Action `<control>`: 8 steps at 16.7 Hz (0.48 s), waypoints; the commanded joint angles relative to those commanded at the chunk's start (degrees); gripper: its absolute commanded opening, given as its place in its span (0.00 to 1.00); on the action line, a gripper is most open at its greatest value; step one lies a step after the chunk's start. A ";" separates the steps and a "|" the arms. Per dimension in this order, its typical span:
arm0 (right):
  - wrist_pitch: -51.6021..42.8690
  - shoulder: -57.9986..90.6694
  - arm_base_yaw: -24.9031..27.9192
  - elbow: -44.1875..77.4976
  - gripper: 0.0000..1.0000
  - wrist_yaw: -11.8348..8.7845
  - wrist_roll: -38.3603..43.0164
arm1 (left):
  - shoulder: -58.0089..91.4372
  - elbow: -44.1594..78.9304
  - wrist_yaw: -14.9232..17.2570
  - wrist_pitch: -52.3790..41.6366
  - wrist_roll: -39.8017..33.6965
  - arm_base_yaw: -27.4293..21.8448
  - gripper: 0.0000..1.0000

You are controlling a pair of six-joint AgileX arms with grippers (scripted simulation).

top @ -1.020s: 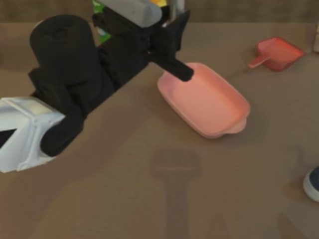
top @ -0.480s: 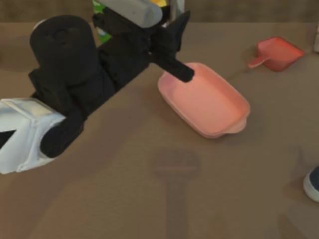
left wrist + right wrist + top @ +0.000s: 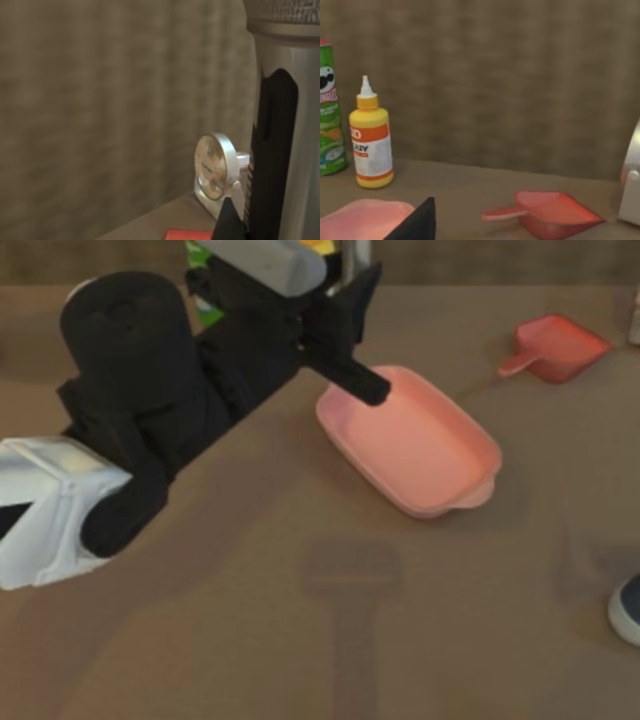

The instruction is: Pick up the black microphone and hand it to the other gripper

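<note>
Brown tabletop (image 3: 300,640) before a woven tan backdrop: the left gripper (image 3: 328,328), on the AgileX arm with white casing, is clamped around the black microphone (image 3: 358,382) and holds it lifted off the table. The handle's dark end juts over the far-left corner of the pink tray (image 3: 440,490). In the left wrist view, the mesh head stands above a black finger (image 3: 272,150) pressed along the shaft.

The right gripper (image 3: 417,222) shows only as a dark tip just beside the pink tray; whether it is open or closed cannot be told.

A red scoop (image 3: 555,345) lies right of the tray and apart from it. A yellow glue bottle (image 3: 370,142) and a green crisp can (image 3: 329,110) stand behind the tray.
</note>
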 joint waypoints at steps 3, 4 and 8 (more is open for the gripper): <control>3.69 13.81 4.12 8.64 1.00 -5.93 0.04 | 0.00 0.00 0.00 0.00 0.00 0.00 0.00; 4.94 18.97 5.59 11.64 1.00 -8.04 0.07 | 0.00 0.00 0.00 0.00 0.00 0.00 0.00; 9.80 38.39 11.31 23.22 1.00 -16.22 0.25 | 0.00 0.00 0.00 0.00 0.00 0.00 0.00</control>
